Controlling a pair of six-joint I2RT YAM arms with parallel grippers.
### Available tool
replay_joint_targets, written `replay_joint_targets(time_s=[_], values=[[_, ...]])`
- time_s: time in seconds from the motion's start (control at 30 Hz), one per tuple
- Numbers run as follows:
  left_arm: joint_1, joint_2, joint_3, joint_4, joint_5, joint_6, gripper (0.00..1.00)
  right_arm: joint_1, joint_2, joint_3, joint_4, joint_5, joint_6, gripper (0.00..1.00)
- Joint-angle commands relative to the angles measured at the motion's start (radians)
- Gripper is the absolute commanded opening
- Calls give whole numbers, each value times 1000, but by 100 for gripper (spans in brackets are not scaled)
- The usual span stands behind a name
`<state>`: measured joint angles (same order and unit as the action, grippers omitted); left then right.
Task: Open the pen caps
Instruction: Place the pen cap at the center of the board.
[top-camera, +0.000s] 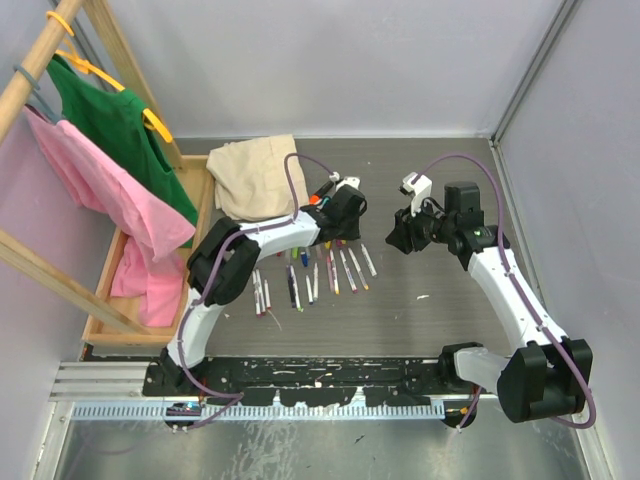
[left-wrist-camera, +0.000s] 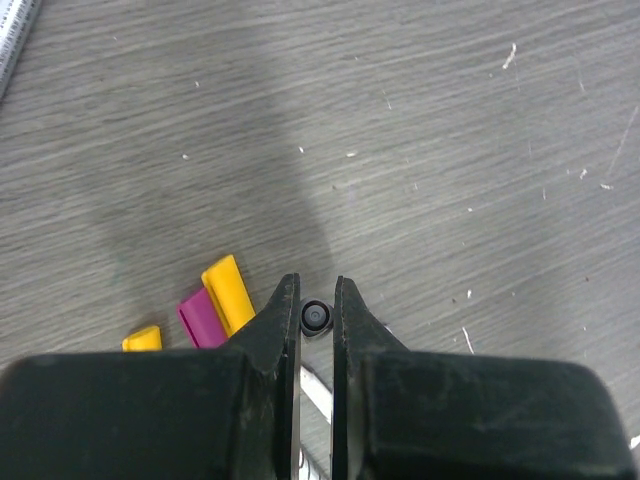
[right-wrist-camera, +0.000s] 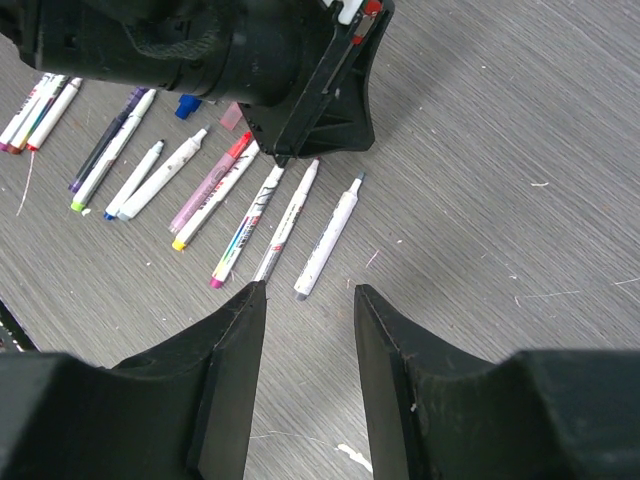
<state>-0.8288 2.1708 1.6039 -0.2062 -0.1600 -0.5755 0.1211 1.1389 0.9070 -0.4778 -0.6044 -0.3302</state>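
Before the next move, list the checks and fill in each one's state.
1. Left pincer shut on a small dark pen cap with a round end: ok.
2. Right pincer open, nothing between its fingers: ok.
3. Right pincer at the held cap: not ok, it hangs apart above the row of white-barrelled marker pens.
4. Held cap on or off its pen: cannot tell.
5. Yellow plastic cap and magenta plastic cap clear of left pincer: ok.

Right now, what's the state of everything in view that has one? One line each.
left gripper: shut on a dark pen cap, on or off its pen: cannot tell
right gripper: open, empty
pens: lying in a row, some uncapped, some capped
loose caps: off, lying flat
green shirt: hanging on a hanger
pink shirt: hanging
beige cloth: crumpled
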Motion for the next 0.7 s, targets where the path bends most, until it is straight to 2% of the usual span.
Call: replay_joint_targets(time_s=[0.0, 0.23, 0.4, 0.67], values=[[8, 26, 81, -45, -66, -25, 7, -6, -32, 26, 37, -18, 6, 47], [10, 76, 151, -105, -78, -60, 11, -9, -33, 25, 39, -24, 7, 47], [12, 78, 158, -104, -75, -76, 21, -8, -31, 25, 37, -27, 6, 47], [14, 76, 169, -108, -65, -74, 28, -11, -32, 24, 37, -28, 5, 47]])
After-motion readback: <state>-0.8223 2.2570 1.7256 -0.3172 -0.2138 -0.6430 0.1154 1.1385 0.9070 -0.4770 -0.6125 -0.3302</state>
